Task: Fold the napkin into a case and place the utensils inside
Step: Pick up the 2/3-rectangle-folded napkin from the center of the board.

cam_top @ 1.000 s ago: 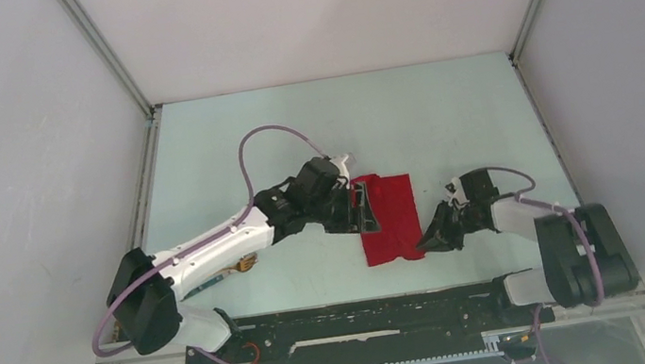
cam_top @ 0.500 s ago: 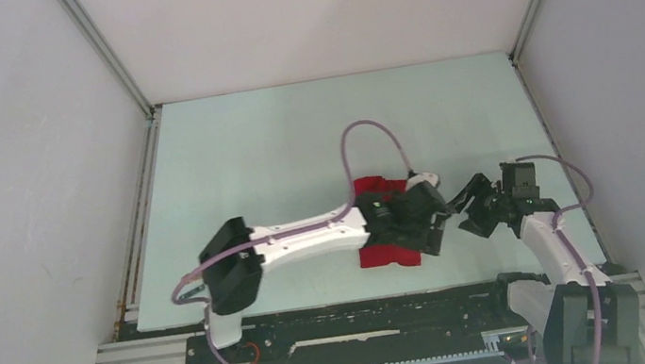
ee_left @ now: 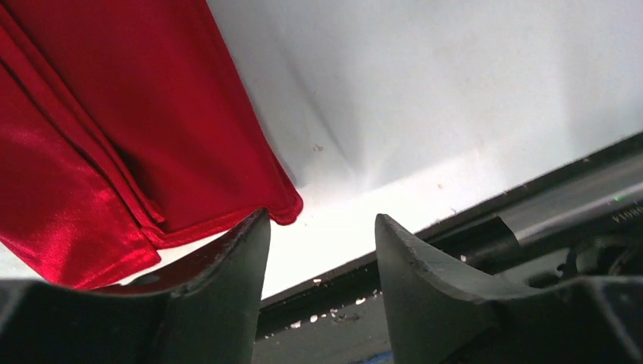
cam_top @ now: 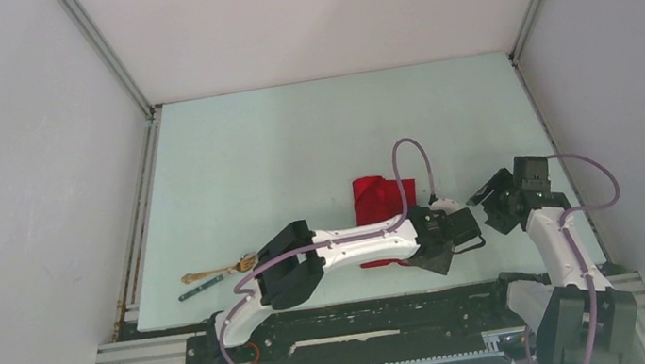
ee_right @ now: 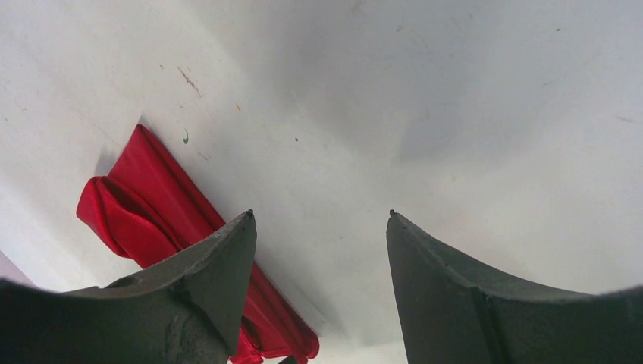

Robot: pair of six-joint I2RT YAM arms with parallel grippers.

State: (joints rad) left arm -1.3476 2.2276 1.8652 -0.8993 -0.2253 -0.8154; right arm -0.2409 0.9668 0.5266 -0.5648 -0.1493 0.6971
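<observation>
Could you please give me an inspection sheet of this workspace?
Surface: pale table, few small marks.
Job's things: folded bright red cloth napkin, partly under the left arm; light-brown wooden fork and dark teal stick utensil lie outside it, toward the table's left edge.
Clutter: nothing seen.
Grippers: left gripper open, fingers by the napkin's corner; right gripper open, empty.
Cables: purple cables looped over both arms.
Surroundings: plain grey walls.

The red napkin (cam_top: pixel 376 198) is folded into a long, narrow shape, and soft layers can be seen along one side. It is laid flat, a bit right of the middle. The small wooden fork (cam_top: pixel 217 272) and the thin dark teal stick (cam_top: pixel 202 290) are laid just beside each other, well apart from it, at the front left.
</observation>
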